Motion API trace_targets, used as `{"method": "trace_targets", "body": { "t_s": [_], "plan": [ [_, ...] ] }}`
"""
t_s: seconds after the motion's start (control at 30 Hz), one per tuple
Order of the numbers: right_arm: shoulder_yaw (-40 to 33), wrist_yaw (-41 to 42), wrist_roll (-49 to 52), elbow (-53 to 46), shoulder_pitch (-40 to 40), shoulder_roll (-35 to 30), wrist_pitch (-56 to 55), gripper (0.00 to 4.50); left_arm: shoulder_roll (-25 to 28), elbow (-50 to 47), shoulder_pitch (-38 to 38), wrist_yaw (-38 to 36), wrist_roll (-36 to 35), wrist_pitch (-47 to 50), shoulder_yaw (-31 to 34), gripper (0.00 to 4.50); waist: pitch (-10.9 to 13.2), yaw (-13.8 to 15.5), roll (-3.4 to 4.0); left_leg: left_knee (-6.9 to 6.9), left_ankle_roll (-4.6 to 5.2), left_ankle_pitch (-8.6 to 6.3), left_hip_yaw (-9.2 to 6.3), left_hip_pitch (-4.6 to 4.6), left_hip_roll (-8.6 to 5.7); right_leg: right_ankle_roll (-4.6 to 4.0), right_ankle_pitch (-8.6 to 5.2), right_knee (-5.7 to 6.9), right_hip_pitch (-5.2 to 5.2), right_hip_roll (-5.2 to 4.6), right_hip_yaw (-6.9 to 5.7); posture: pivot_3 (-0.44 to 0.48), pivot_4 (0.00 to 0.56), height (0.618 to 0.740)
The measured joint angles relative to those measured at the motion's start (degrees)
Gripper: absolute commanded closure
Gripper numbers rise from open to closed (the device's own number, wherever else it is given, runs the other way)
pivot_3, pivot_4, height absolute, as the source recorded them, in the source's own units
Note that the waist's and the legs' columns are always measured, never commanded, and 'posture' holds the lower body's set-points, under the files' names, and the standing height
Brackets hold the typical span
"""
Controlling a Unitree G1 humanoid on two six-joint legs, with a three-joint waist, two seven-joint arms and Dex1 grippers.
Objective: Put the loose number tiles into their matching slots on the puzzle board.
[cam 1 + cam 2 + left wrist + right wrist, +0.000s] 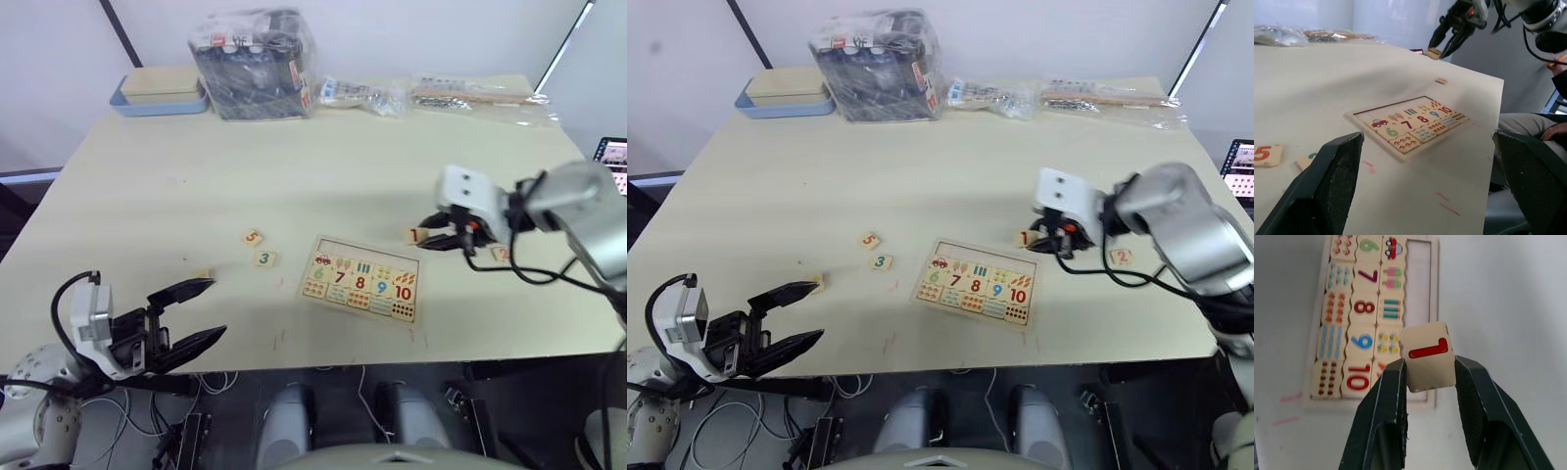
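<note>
The puzzle board [361,278] lies flat near the table's front, with a bare strip of slots along its far edge [1419,284]. My right gripper [436,238] is shut on the red 1 tile [1427,357], just beyond the board's far right corner. The 2 tile [501,254] lies to the right of that gripper. Left of the board lie the 5 tile [252,236] and the 3 tile [265,258]. Another small tile [203,275], its face unreadable, rests by the upper fingertip of my left gripper [216,307], which is open at the table's front left edge.
At the back stand a blue-rimmed tray [157,93], a plastic-wrapped dark box [253,64] and flat plastic packets [480,98]. A screen [615,157] shows at the right edge. A person's leg and hand [1547,132] are beside the table.
</note>
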Motion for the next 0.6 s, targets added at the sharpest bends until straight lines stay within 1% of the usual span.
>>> {"method": "trace_targets", "body": {
  "t_s": [0.07, 0.17, 0.23, 0.3, 0.37, 0.43, 0.6],
  "plan": [
    [3.6, -1.4, -0.2, 0.8, -4.0, 2.8, 5.8, 3.58, -0.4, -0.1, 0.7, 0.5, 0.0, 0.0, 0.5, 0.00, 0.0, -0.1, -0.04, 0.02, -0.04, -0.03, 0.07, -0.06, -0.01, -0.04, -0.01, -0.02, -0.04, -0.03, 0.02, 0.000, 0.150, 0.740],
    [9.1, -5.3, -0.2, 4.5, -12.1, 10.4, 15.2, 3.58, -0.9, -0.6, 1.8, 1.0, -0.1, -0.4, 1.5, 0.00, 0.0, -0.6, -0.03, 0.04, 0.16, 0.07, 0.13, -0.23, 0.00, -0.07, 0.02, 0.04, -0.22, -0.01, 0.01, 0.000, 0.150, 0.740],
    [11.0, -7.1, -0.1, 6.2, -15.8, 13.3, 18.4, 3.58, -1.2, -1.1, 2.4, 1.4, -0.2, -0.7, 1.8, 0.00, 0.0, -0.6, -0.03, 0.04, 0.16, 0.08, 0.16, -0.28, 0.00, -0.08, 0.02, 0.04, -0.25, 0.02, -0.05, 0.000, 0.150, 0.740],
    [12.7, -9.8, -0.3, 10.7, -19.2, 17.9, 21.1, 3.58, -1.8, -1.1, 3.1, 1.7, -0.3, -0.9, 2.0, 0.00, -0.1, -0.6, -0.08, 0.05, 0.15, 0.08, 0.32, -0.32, 0.00, -0.08, 0.02, 0.05, -0.25, 0.03, -0.13, 0.000, 0.150, 0.740],
    [13.6, -11.8, -0.3, 13.9, -20.3, 21.5, 22.5, 3.58, -1.9, -1.2, 3.5, 2.0, -0.3, -1.0, 2.0, 0.00, -0.1, -0.5, -0.17, 0.08, 0.15, 0.08, 0.28, -0.38, 0.01, -0.08, 0.02, 0.05, -0.25, 0.03, -0.20, 0.000, 0.150, 0.740],
    [13.9, -14.4, -0.3, 19.5, -21.1, 27.0, 23.2, 3.58, -2.1, -1.2, 3.6, 2.4, -0.3, -1.2, 2.3, 0.00, -0.1, -0.4, -0.17, 0.18, 0.15, 0.08, 0.21, -0.54, 0.02, -0.11, 0.06, 0.05, -0.29, 0.03, -0.30, 0.000, 0.150, 0.740],
    [14.5, -18.2, -0.1, 25.8, -21.6, 32.8, 22.3, 3.58, -2.4, -1.2, 3.7, 3.3, -0.4, -1.6, 3.6, 0.00, -0.2, -0.4, -0.21, 0.26, 0.14, 0.10, 0.11, -0.74, 0.01, -0.13, 0.09, 0.05, -0.35, 0.03, -0.42, 0.000, 0.150, 0.740]
  ]
}}
